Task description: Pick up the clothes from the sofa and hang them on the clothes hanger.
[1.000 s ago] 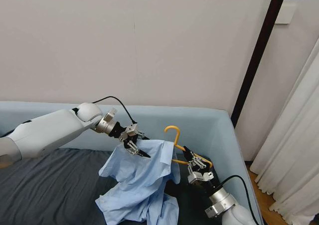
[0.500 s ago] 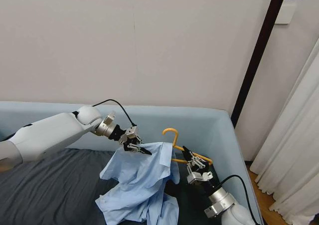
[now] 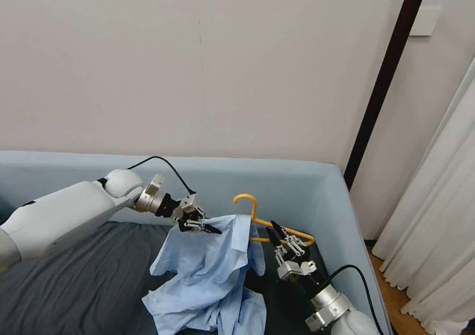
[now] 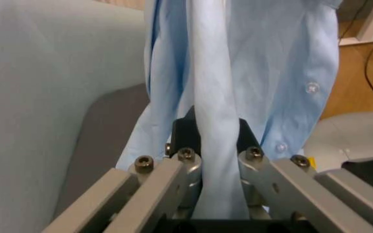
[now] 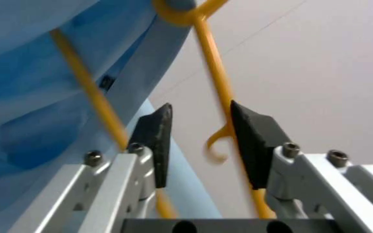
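A light blue shirt [image 3: 208,268] hangs in folds over the sofa's dark grey seat [image 3: 59,275], its collar end draped over a yellow hanger [image 3: 245,199]. My left gripper [image 3: 202,226] reaches in from the left and is shut on a fold of the shirt [image 4: 271,58] near the collar; in the left wrist view the cloth is pinched between the left gripper's [image 4: 217,155] fingers. My right gripper [image 3: 286,242] is opening around the hanger at its right shoulder. In the right wrist view the hanger's [image 5: 215,82] bars run down between the right gripper's [image 5: 196,116] fingers.
The sofa's pale blue back [image 3: 74,171] and right arm [image 3: 334,201] wall in the seat. A dark rack pole [image 3: 386,75] slants up at the right, with white curtains [image 3: 438,223] beyond it. A plain wall lies behind.
The hanger and right gripper have shifted a little to the left. The left gripper has drawn back leftward and slightly down, and has closed on the shirt.
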Tool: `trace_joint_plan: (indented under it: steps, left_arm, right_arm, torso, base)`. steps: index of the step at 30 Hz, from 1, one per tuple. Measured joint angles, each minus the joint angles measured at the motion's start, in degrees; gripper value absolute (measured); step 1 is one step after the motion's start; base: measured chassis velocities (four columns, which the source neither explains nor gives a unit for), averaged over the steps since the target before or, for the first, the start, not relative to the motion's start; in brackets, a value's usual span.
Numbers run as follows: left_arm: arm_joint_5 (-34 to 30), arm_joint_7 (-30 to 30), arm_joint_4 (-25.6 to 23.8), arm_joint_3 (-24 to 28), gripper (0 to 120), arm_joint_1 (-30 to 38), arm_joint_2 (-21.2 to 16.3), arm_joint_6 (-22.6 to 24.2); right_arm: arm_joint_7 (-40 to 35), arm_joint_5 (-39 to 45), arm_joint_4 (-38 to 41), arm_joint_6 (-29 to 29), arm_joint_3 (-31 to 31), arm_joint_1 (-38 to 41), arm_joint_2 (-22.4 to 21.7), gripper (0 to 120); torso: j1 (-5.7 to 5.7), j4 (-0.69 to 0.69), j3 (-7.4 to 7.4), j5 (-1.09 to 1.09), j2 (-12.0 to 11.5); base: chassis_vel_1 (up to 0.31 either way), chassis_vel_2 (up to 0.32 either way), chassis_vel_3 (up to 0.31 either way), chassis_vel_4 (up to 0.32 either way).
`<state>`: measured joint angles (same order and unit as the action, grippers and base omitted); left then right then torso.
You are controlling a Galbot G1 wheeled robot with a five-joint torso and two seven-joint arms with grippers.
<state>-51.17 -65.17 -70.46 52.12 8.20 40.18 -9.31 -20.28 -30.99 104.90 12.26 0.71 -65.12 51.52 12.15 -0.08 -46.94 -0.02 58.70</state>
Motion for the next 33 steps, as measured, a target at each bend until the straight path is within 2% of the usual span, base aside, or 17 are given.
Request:
trace_joint_plan:
  steps: [3, 4, 7, 8, 9, 12, 13, 16, 17, 22, 27, 33]
  left_arm:
    - [0.31, 1.22, -0.13, -2.68, 2, -2.78, -0.94, -0.45]
    - [0.31, 1.22, -0.13, -2.68, 2, -2.78, -0.94, -0.45]
    - [0.88, 1.34, 0.67, -5.20, 2, -5.16, -1.83, -0.96]
    - [0.88, 1.34, 0.67, -5.20, 2, -5.16, -1.83, -0.96]
    - [1.06, 1.34, 0.88, -6.03, 2, -5.97, -2.13, -1.11]
    - [2.03, 1.17, 1.07, -10.61, 2, -9.75, -2.85, -1.48]
    - [2.03, 1.17, 1.07, -10.61, 2, -9.75, -2.85, -1.48]
    - [3.07, 0.49, 0.64, -16.76, 2, -14.66, -4.08, -1.80]
    - [3.07, 0.49, 0.64, -16.76, 2, -14.66, -4.08, -1.80]
    - [4.65, -0.32, -1.42, -24.99, 2, -23.90, -7.83, -2.69]
    - [5.05, -0.44, -2.16, -29.34, 2, -29.50, -10.52, -4.01]
    - [4.82, -0.20, -1.39, -32.10, 2, -31.88, -10.40, -4.49]
  right_arm:
    - [-0.34, 2.79, 2.59, -0.03, -1.27, -3.15, -1.14, 54]
    - [-0.34, 2.79, 2.59, -0.03, -1.27, -3.15, -1.14, 54]
    - [-0.62, 7.29, 5.97, -0.71, -3.28, -7.50, -2.51, 70]
    - [-0.62, 7.29, 5.97, -0.71, -3.28, -7.50, -2.51, 70]
    - [-0.38, 8.94, 6.60, -0.88, -3.52, -8.80, -3.01, 75]
    - [0.84, 16.42, 7.68, -2.41, -3.50, -12.79, -4.09, 88]
    - [0.84, 16.42, 7.68, -2.41, -3.50, -12.79, -4.09, 88]
    - [2.34, 23.52, 7.35, -4.52, -2.07, -15.05, -4.42, 99]
    - [2.34, 23.52, 7.35, -4.52, -2.07, -15.05, -4.42, 99]
    - [3.98, 28.98, 5.45, -6.60, 2.40, -13.35, -3.27, 100]
    - [4.33, 31.72, 3.75, -8.37, 7.36, -10.28, -1.75, 100]
    - [4.46, 33.56, 3.21, -10.57, 11.21, -8.57, -0.52, 100]
  torso:
    - [0.00, -0.01, 0.00, 0.01, 0.00]
    - [0.00, -0.01, 0.00, 0.01, 0.00]
    - [0.00, -0.01, 0.01, 0.01, 0.00]
    - [0.00, -0.01, 0.01, 0.01, 0.00]
    - [0.00, -0.01, 0.00, 0.01, 0.00]
    - [0.00, -0.01, 0.00, 0.00, 0.00]
    - [0.00, -0.01, 0.00, 0.00, 0.00]
    - [0.00, -0.02, 0.01, 0.01, 0.01]
    - [0.00, -0.02, 0.01, 0.01, 0.01]
    - [0.00, 0.02, 0.01, 0.00, 0.01]
    - [-0.01, 0.03, 0.01, 0.02, 0.01]
    - [0.00, -0.03, 0.00, 0.02, 0.01]
  base:
    - [0.000, 0.000, 0.000, 0.000]
    - [0.000, 0.000, 0.000, 0.000]
    - [0.000, 0.000, 0.000, 0.000]
    - [0.000, 0.000, 0.000, 0.000]
    - [0.000, 0.000, 0.000, 0.000]
    - [0.000, 0.000, 0.000, 0.000]
    - [0.000, 0.000, 0.000, 0.000]
    - [0.000, 0.000, 0.000, 0.000]
    - [0.000, 0.000, 0.000, 0.000]
    - [0.000, 0.000, 0.000, 0.000]
    - [0.000, 0.000, 0.000, 0.000]
    - [0.000, 0.000, 0.000, 0.000]
